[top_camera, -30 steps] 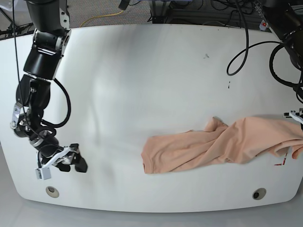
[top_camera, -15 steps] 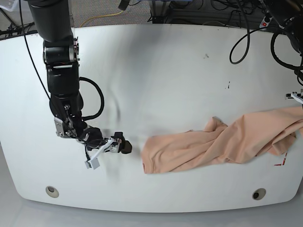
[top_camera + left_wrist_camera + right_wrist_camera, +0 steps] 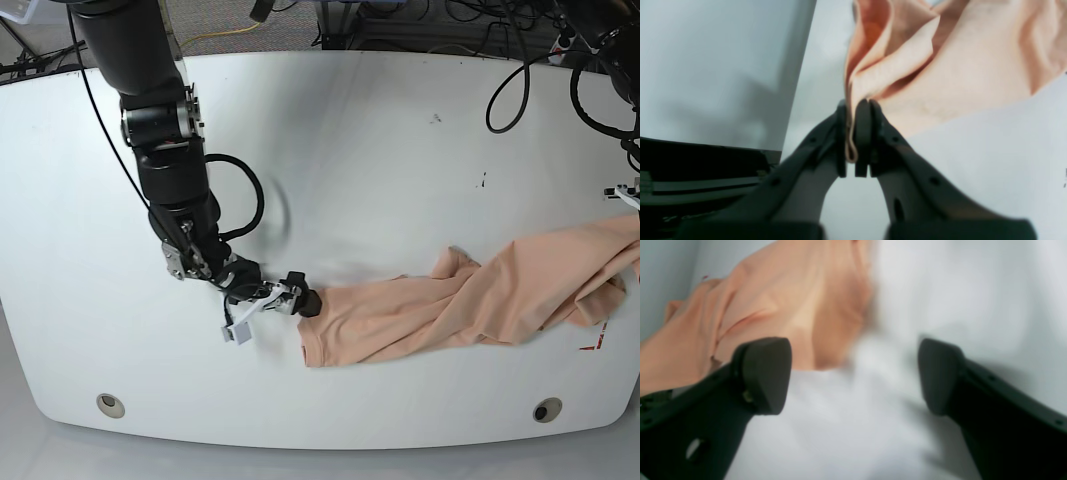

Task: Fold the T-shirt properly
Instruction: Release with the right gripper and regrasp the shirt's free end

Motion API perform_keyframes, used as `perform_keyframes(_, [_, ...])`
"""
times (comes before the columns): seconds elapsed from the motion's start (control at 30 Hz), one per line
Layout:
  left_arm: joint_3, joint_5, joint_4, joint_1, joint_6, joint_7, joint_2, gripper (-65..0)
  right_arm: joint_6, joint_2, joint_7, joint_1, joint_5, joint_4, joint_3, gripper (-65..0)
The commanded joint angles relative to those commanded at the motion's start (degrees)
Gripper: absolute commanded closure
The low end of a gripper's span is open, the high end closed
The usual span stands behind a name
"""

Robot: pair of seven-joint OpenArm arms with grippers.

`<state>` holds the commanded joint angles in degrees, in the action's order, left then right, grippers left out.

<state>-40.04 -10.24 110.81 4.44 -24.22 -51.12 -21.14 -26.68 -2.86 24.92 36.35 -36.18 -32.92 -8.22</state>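
My left gripper point(image 3: 853, 140) is clenched on a folded edge of the T-shirt point(image 3: 470, 305), which lies twisted across the right part of the table point(image 3: 350, 160). My right gripper point(image 3: 853, 373) stands released, just beside the shirt's other end.

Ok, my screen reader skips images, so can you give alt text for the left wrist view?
The left gripper is shut on a folded edge of the peach T-shirt, which spreads away over the white table.
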Motion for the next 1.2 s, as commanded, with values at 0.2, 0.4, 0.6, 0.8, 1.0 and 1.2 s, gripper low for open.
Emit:
perform_keyframes(0.2, [-0.09,0.18,0.00,0.00,-3.60,0.00,0.26,-1.0,0.26,3.87,-4.75,-0.26,4.84,0.35,0.18,-57.5])
perform_keyframes(0.4, [-0.18,0.26,0.00,0.26,-4.66,0.00,0.26,-1.0,5.19,4.40,-8.79,-0.26,4.92,0.44,0.18,-57.5])
perform_keyframes(0.6, [-0.18,0.26,0.00,0.62,-4.66,0.00,0.26,-1.0,8.53,4.22,-11.96,-0.18,4.92,0.44,0.18,-56.4])
perform_keyframes(0.8, [0.35,0.26,0.00,0.62,-4.66,0.00,0.26,-1.0,8.62,4.31,-12.13,-0.18,4.92,0.44,0.18,-25.0])
perform_keyframes(1.0, [0.44,0.26,0.00,0.53,-4.66,0.00,0.26,-1.0,8.62,4.48,-12.13,-0.26,4.92,0.44,0.18,-8.7])
perform_keyframes(1.2, [0.44,0.26,0.00,0.44,-4.75,0.00,0.26,-1.0,8.53,4.40,-11.87,-2.20,4.92,-2.20,0.18,0.0])
